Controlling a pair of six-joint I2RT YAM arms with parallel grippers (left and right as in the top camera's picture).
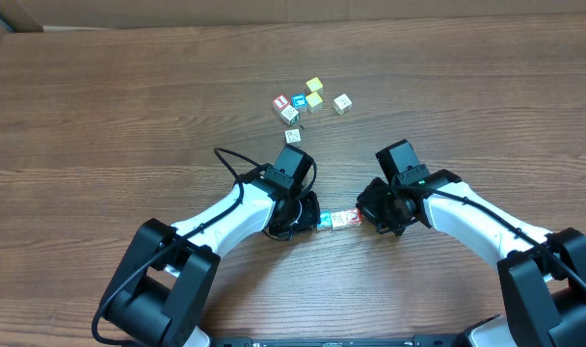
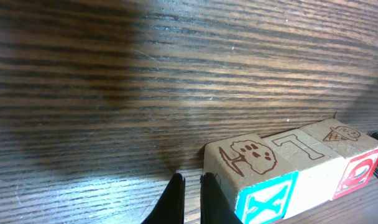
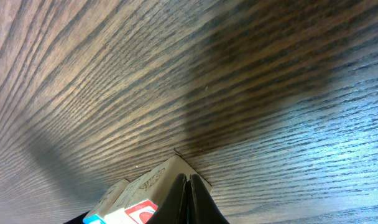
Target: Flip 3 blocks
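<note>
Overhead: row of three alphabet blocks [image 1: 342, 221] flat on the desk [image 1: 129, 106], end to end, long axis running straight from the left gripper [image 1: 315, 222] to the right gripper [image 1: 363, 218]. Bracketed by the two, one arm at each end, neither clearly nearer. Well apart from the cluster of spare cubes [image 1: 307, 101] farther up the desk.

Left wrist: teal X block [image 2: 267, 200] closest, just right of the jaws, tree drawing on top. Next the middle block [image 2: 296, 147], then the red-marked block [image 2: 357, 175] at the far end, ice-cream drawing upward. Jaws drawn together on nothing, only a sliver of gap between the fingertips [image 2: 175, 190], set low at desk level beside the X block's end face. Probably touching that face, though hard to confirm from this angle.

Right wrist: jaws closed tight, gripping nothing, tips butted up against the opposite end of the row, blocks showing just left of the fingers.

Likely next: squeeze inward along the row's axis from both ends, then roll all three over together about that axis. Calls for even pressure from each side, or risks buckling at the middle block.
</note>
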